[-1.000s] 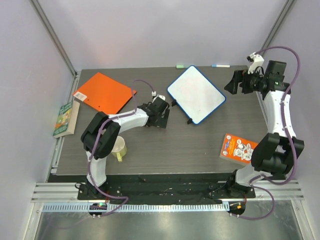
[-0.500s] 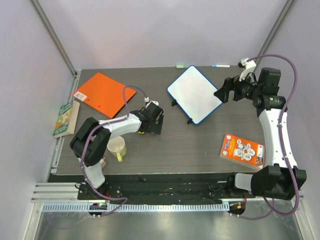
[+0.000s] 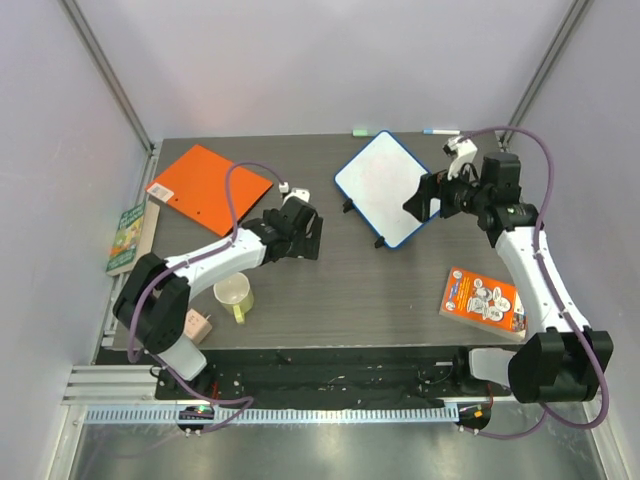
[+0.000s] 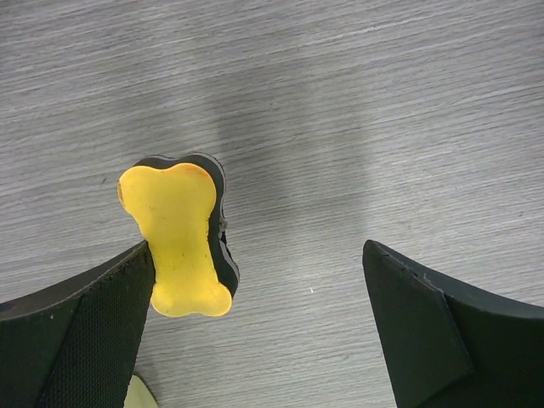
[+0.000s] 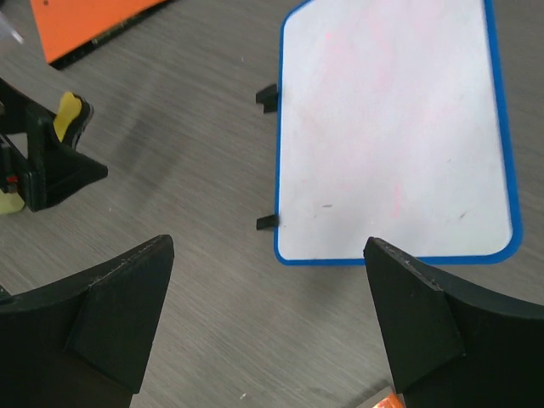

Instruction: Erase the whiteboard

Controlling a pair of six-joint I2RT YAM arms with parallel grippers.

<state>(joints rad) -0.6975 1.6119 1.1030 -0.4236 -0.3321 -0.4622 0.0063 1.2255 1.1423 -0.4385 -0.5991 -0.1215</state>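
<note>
The whiteboard [image 3: 385, 185], white with a blue rim and small black clips, lies tilted at the far middle of the table. It shows faint red smears in the right wrist view [image 5: 391, 127]. My right gripper [image 3: 420, 196] hovers open and empty over the board's near right edge; its jaws [image 5: 269, 244] stand wide apart. My left gripper [image 3: 300, 232] is open, low over the table left of the board. A yellow bone-shaped eraser [image 4: 178, 238] with a black felt side lies on the table below its left finger [image 4: 93, 331]; the right finger is well clear of it.
An orange folder [image 3: 208, 185] lies at the far left, with a green book [image 3: 128, 237] off the table's left edge. A pale yellow mug [image 3: 234, 293] stands near the left arm. An orange booklet [image 3: 483, 298] lies at the right. Two markers [image 3: 440, 131] lie at the far edge.
My right arm has swung left and now hangs over the whiteboard's right side. My left gripper has drawn back left, away from the board.
</note>
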